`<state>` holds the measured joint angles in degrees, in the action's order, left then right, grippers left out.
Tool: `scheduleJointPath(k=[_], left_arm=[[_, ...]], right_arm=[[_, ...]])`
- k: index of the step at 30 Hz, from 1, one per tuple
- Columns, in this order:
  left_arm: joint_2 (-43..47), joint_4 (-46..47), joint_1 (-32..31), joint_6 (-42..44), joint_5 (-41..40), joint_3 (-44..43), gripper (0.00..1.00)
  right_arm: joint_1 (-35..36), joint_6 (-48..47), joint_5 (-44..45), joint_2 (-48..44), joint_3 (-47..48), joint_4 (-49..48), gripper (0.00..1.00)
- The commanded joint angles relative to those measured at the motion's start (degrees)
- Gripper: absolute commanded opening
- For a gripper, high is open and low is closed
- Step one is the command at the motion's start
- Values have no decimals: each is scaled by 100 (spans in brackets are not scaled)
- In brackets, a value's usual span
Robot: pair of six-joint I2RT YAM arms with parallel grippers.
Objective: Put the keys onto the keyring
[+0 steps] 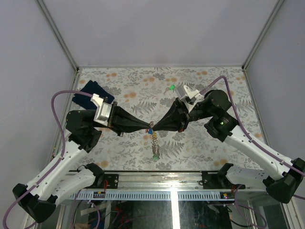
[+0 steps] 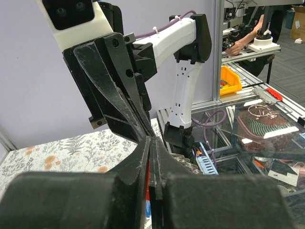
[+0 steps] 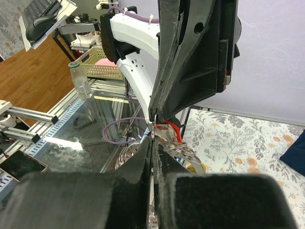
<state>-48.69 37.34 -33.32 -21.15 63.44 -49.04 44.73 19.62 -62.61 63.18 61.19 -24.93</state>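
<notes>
Arm bases, overhead: both sat at the bottom edge along the near rim of the floral table [image 1: 119, 152], each arm bent inward toward the middle.
Overhead, left gripper [image 1: 145, 127]: fingers pressed together, meeting the other tool tip to tip over the table's centre.
Overhead, right gripper [image 1: 157, 127]: fingers likewise pressed together, pointing left.
Overhead, keyring [image 1: 151, 129]: caught where the two tips met, with red and blue tags bunched at it.
Overhead, chain [image 1: 154, 141]: ran from the keyring toward the near edge and ended in a green tag.
Overhead, green-tagged key [image 1: 171, 88]: lay alone on the table just beside the right wrist, well apart from the keyring.
Overhead, blue cloth [image 1: 93, 91]: folded at the far left, partly under the left arm.
Left wrist, own fingers: closed flat against each other, with a sliver of the red-tagged key [image 2: 148, 179] pinched in the seam.
Left wrist, right gripper: pointed down from above and touched those tips.
Right wrist, own fingers: closed, with silvery loops of the keyring on both sides of the tips, so they looked clamped on the ring.
Right wrist, red-tagged key: sat at the left gripper's tip, against the ring.
Threading: whether any key was already on the ring could not be told.
</notes>
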Motion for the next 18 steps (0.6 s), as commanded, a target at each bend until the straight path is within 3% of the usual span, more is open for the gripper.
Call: scheduleJointPath(k=[1, 18], left_arm=[[7, 80, -25, 4, 170, -178, 0], [67, -69, -30, 102, 171, -190, 0]], right_arm=[[-9, -54, 446, -200, 62, -291, 0], [-19, -266, 1018, -487, -37, -39, 0]])
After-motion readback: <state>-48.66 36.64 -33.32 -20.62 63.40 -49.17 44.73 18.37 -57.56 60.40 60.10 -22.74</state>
